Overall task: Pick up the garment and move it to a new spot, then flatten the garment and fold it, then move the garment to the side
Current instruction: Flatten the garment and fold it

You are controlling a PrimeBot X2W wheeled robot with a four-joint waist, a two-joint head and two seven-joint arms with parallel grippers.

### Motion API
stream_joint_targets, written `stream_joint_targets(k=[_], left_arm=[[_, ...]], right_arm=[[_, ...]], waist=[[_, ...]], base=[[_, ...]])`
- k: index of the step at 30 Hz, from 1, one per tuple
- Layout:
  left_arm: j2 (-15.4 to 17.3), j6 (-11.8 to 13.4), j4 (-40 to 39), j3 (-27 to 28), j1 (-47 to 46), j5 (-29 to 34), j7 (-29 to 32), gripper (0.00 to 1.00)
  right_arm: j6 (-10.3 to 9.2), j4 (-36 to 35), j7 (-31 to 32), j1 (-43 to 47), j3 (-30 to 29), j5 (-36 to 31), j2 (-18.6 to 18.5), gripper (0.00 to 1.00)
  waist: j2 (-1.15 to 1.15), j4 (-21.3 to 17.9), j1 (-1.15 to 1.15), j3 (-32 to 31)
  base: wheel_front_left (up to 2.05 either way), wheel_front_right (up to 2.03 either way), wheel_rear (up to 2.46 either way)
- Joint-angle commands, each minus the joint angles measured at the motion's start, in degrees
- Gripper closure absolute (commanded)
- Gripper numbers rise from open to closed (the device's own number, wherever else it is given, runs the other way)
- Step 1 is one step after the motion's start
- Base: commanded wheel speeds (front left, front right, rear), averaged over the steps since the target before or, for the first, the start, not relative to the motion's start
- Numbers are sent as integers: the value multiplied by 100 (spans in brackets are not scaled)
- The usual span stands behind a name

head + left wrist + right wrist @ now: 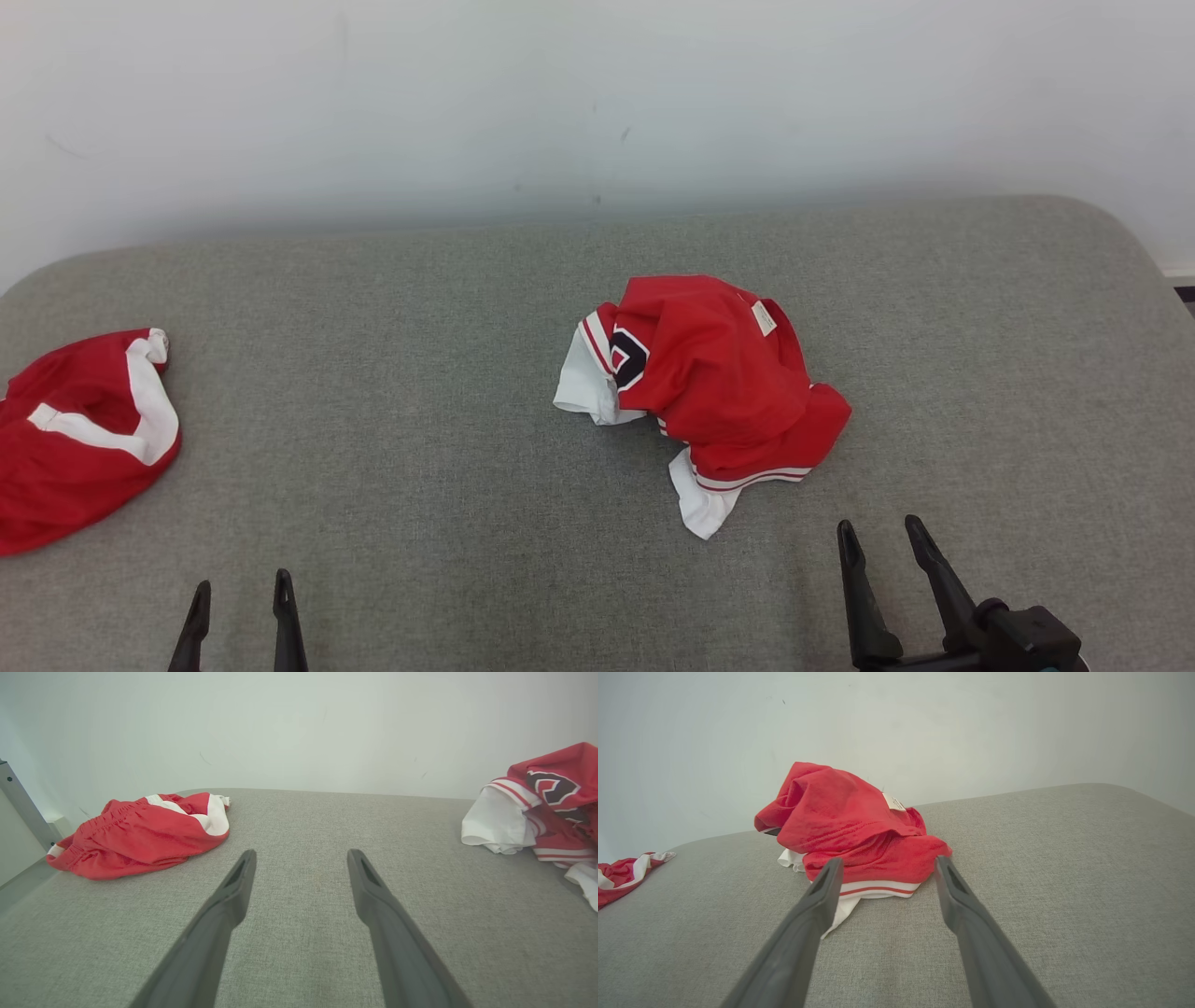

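Lying crumpled at centre right of the head view: garment (719,392), a red jersey with white sleeves, striped trim, a dark emblem and a pale label on top, on the grey fabric surface (420,373). At the left edge, well apart: second garment (79,434), red and white, bunched. Lower left: left gripper (242,583), fingers spread wide, holding nothing. Lower right: right gripper (878,525), fingers spread wide, holding nothing, near the jersey's hem. Behind: white wall (597,93).

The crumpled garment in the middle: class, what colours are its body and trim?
The garment is red with white, red-striped trim; clearest in the head view.
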Motion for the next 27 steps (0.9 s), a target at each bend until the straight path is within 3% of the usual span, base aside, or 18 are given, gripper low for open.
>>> stream_joint_targets(k=[1, 15, 27], left_arm=[[-9, 0, 1, 16, 25, -13, -20, 0], [-10, -34, 65, 0, -42, -99, -20, 0], [-9, -196, 384, -900, -602, -283, -20, 0]], right_arm=[[-12, -2, -3, 9, -5, -22, 3, 0], [-13, 16, -3, -20, -6, -34, 3, 0], [-13, 24, -3, -230, 63, 34, 4, 0]], waist=[[0, 1, 0, 7], [0, -9, 0, 15], [0, -482, 0, 198]], base=[[0, 0, 0], [0, 0, 0], [0, 0, 0]])
